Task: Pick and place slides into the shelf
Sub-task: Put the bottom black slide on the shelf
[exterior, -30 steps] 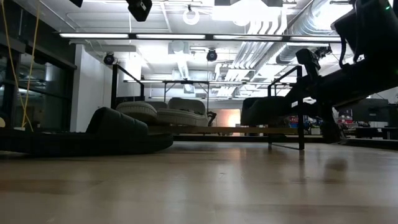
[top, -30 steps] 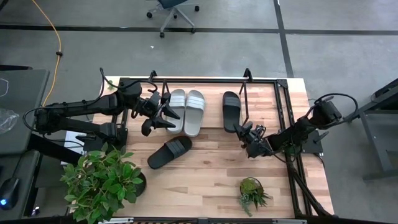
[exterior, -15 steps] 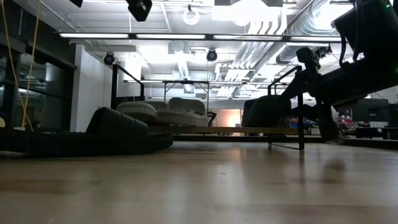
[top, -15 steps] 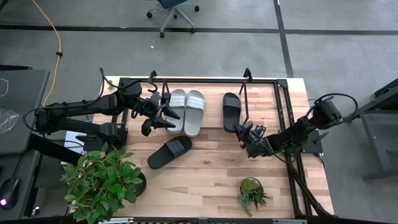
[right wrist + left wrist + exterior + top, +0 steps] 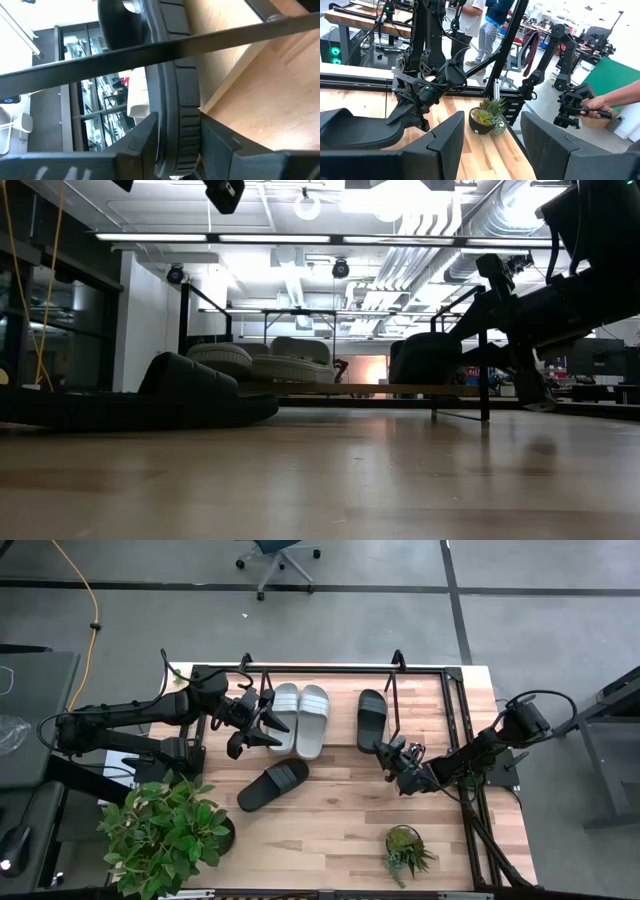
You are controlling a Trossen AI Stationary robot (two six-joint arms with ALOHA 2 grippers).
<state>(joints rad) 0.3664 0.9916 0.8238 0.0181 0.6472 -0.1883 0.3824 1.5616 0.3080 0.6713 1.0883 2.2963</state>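
Observation:
The shelf (image 5: 330, 670) of black tubing stands at the table's far side. The light grey pair (image 5: 300, 716) lies on its wood base, side by side. A black slide (image 5: 372, 716) lies to their right in the shelf, with my right gripper (image 5: 388, 752) shut on its near end. The second black slide (image 5: 272, 783) lies flat on the table in front of the shelf. My left gripper (image 5: 262, 726) hovers open just left of the grey pair, and holds nothing (image 5: 492, 145). My right gripper pinches the black slide's sole edge at its near end (image 5: 176, 112) between its two fingers (image 5: 142, 137). It comes at it slanting from the table's near right. The slide's far end lies in the shelf; whether the held end is lifted, I cannot tell.
A large potted plant (image 5: 165, 830) stands at the near left corner and a small one (image 5: 405, 848) near the right front. A shelf upright stands just right of the black slide. Beyond the table, a person's hand (image 5: 600, 106) holds a hand-held gripper, and other people stand there.
My right gripper has shifted a little toward the table's left and the shelf, still shut on the black slide's near end, and that end has moved with it. My left arm has kept still.

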